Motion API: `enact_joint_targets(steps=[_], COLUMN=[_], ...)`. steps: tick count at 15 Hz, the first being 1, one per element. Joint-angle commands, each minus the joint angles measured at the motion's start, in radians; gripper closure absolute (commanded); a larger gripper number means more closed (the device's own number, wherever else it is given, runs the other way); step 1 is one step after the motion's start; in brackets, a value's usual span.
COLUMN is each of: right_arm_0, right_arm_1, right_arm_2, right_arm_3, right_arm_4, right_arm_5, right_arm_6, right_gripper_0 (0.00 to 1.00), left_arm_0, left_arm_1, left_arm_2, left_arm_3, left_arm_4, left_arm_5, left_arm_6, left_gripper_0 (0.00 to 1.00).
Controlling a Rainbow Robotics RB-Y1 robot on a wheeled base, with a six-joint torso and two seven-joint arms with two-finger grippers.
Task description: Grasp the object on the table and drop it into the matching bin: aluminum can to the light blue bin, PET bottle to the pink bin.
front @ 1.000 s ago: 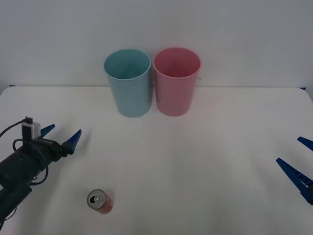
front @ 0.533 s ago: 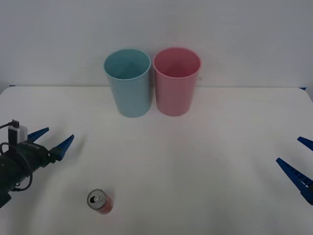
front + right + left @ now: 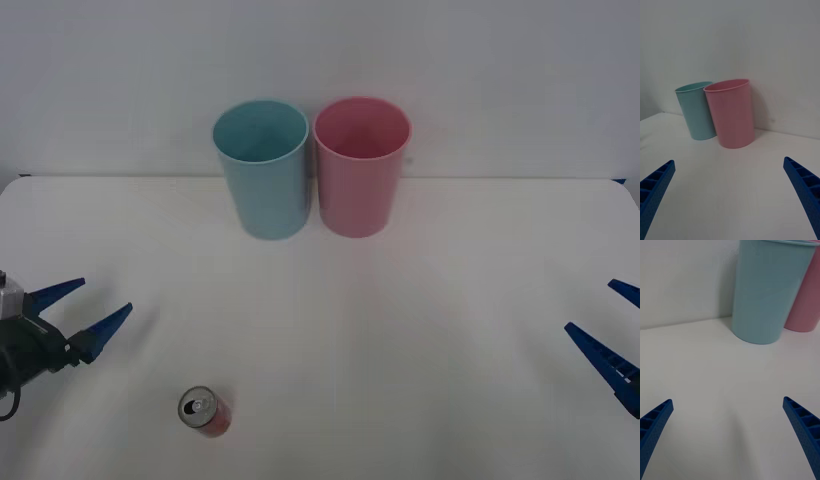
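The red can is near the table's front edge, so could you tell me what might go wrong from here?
1. The can stands upright near the table front edge; a nudge from the open left hand could knock it off.
2. The light blue bin touches the pink bin, so an off-centre drop could land in pink.

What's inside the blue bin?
The blue bin looks empty as far down as the front view sees: just its blue inner wall. Its bottom is hidden by the rim. The can stands on the table.
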Motion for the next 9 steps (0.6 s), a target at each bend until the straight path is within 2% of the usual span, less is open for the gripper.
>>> enact_joint_targets(steps=[1, 3, 9], right_arm_0=[0.0, 0.0, 0.0], right_arm_1=[0.0, 0.0, 0.0], right_arm_2=[0.0, 0.0, 0.0], right_arm_3=[0.0, 0.0, 0.0], right_arm_4=[0.0, 0.0, 0.0], right_arm_5=[0.0, 0.0, 0.0], right_arm_6=[0.0, 0.0, 0.0], right_gripper_0=[0.0, 0.0, 0.0], left_arm_0=[0.015, 0.032, 0.088], left_arm_1=[0.002, 0.021, 0.095], left_arm_2=[0.038, 0.069, 0.089], left_arm_3=[0.0, -0.001, 0.0], left_arm_4=[0.004, 0.005, 0.05], left_arm_5=[-0.072, -0.154, -0.304], left_arm_6=[-0.026, -0.042, -0.09], left_gripper_0=[0.0, 0.0, 0.0])
